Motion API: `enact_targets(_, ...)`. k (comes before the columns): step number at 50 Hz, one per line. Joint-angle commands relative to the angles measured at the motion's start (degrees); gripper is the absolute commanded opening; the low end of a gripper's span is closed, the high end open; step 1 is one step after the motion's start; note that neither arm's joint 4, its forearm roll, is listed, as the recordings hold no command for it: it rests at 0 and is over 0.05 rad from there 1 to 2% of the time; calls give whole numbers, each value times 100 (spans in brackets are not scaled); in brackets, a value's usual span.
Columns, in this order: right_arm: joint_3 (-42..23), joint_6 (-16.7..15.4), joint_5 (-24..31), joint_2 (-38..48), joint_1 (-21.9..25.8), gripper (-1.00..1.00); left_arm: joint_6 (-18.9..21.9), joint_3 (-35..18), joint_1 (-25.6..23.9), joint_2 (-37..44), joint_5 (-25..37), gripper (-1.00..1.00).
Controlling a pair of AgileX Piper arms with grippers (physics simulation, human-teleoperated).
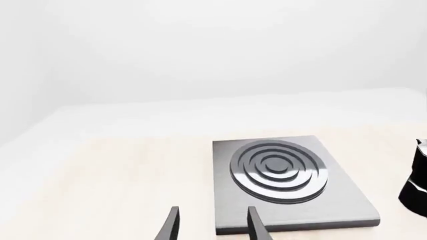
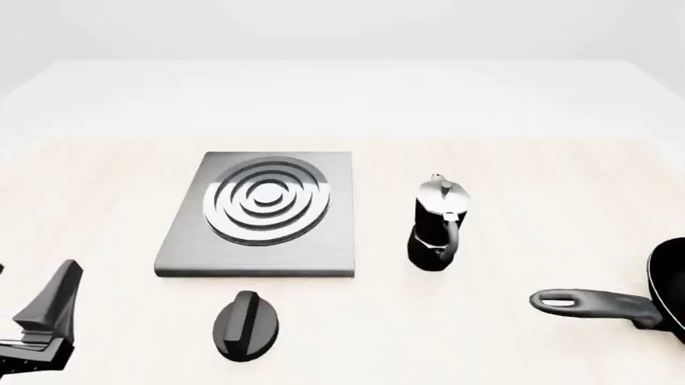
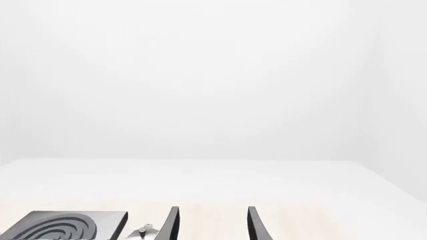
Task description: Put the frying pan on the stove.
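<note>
The frying pan (image 2: 672, 295) lies at the table's right edge, half cut off by the front view, with its long handle (image 2: 594, 305) pointing left. The stove (image 2: 257, 212) is a grey slab with a ringed silver burner, left of centre; it also shows in the left wrist view (image 1: 287, 187) and partly in the right wrist view (image 3: 67, 226). My left gripper (image 2: 38, 277) is open and empty at the near left corner, and its fingers (image 1: 172, 227) point towards the stove. My right gripper (image 3: 212, 227) is open and empty, and is outside the front view.
A black moka pot (image 2: 437, 226) with a silver lid stands between the stove and the pan; it also shows at the edge of the left wrist view (image 1: 417, 180). A black oval knob (image 2: 246, 323) lies in front of the stove.
</note>
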Motion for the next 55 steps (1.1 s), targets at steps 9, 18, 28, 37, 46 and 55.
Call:
enact_targets(9,-1018,18,356,-1,-77,100,171,-11,-59,244,-188,100)
enact_targets(18,-1580,-10,550,-1,-88,100,269,-125,-125,297,-194,100)
enact_targets(28,-2169,-42,782,-1,-58,100,411,-287,-401,572,-295,100)
enact_targets(37,-2387,-96,815,-1,22,100,487,-662,-766,816,-251,100)
enact_targets(46,-2759,-63,945,-1,7,100,612,-1067,-1261,1268,-377,100)
enact_targets(55,-3304,18,1156,-1,-196,100,731,-1300,-1591,1629,-523,100)
